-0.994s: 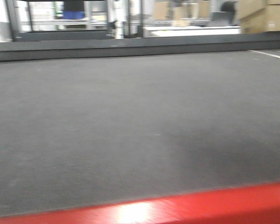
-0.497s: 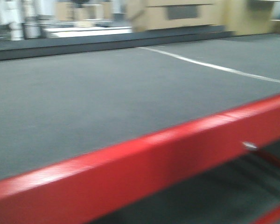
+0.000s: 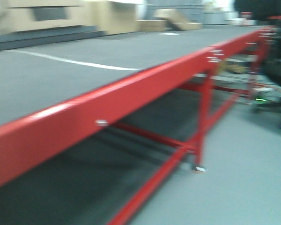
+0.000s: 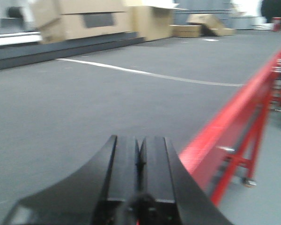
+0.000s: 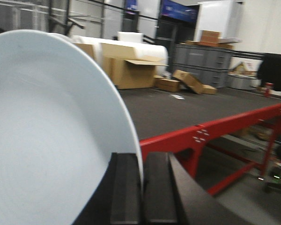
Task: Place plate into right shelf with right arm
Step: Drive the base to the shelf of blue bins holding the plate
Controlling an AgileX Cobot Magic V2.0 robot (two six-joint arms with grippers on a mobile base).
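Note:
In the right wrist view my right gripper (image 5: 142, 161) is shut on the rim of the plain white plate (image 5: 47, 136), which stands on edge and fills the left half of that view. In the left wrist view my left gripper (image 4: 138, 143) is shut and empty above the grey table top. The stainless-steel right shelf is out of view. Neither gripper shows in the front view.
A long red-framed table (image 3: 145, 89) with a grey top (image 3: 61, 70) and a white line runs across the front view, with red legs and braces (image 3: 203, 117) below. Cardboard boxes (image 5: 131, 70) and grey crates (image 5: 201, 58) stand behind. A dark chair (image 3: 278, 56) is at the right.
The front view has swung to the right: the table top filled the view before, and now the red front rail, the legs and the floor at the right show.

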